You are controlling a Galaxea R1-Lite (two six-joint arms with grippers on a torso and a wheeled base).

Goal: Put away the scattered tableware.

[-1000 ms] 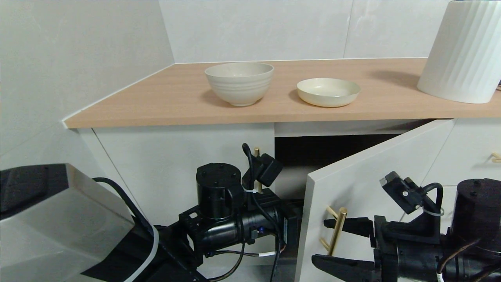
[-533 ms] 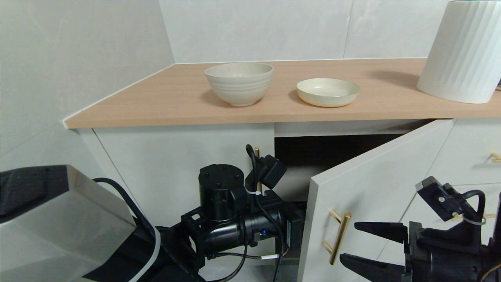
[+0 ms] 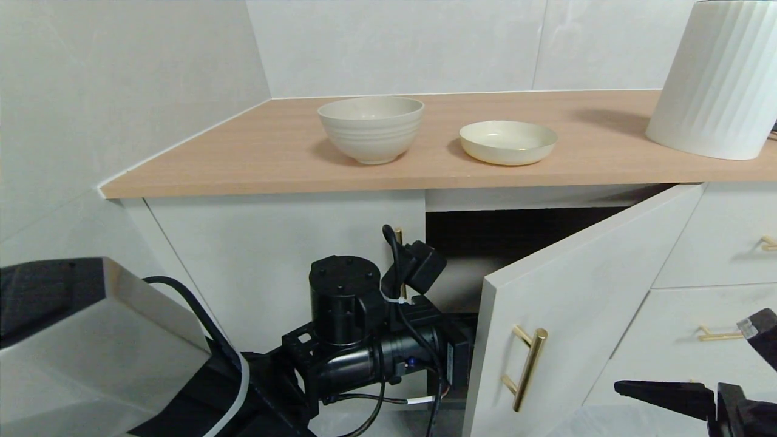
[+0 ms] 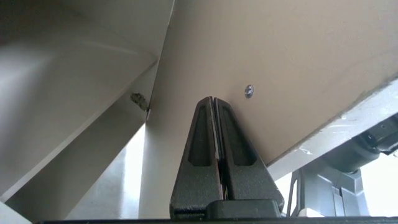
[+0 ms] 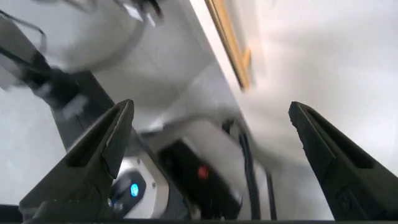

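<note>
Left gripper [image 4: 213, 102], fingers pressed together, points at a pale panel [image 4: 280, 50] bearing a screw [image 4: 249, 91]

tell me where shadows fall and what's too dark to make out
Head view: bowl, plate and white container throw soft shadows to their left on the counter, so light comes from the right; the cupboard behind the open door is black, contents hidden. Left wrist view: the left gripper, shut, is dark against a pale panel.
</note>
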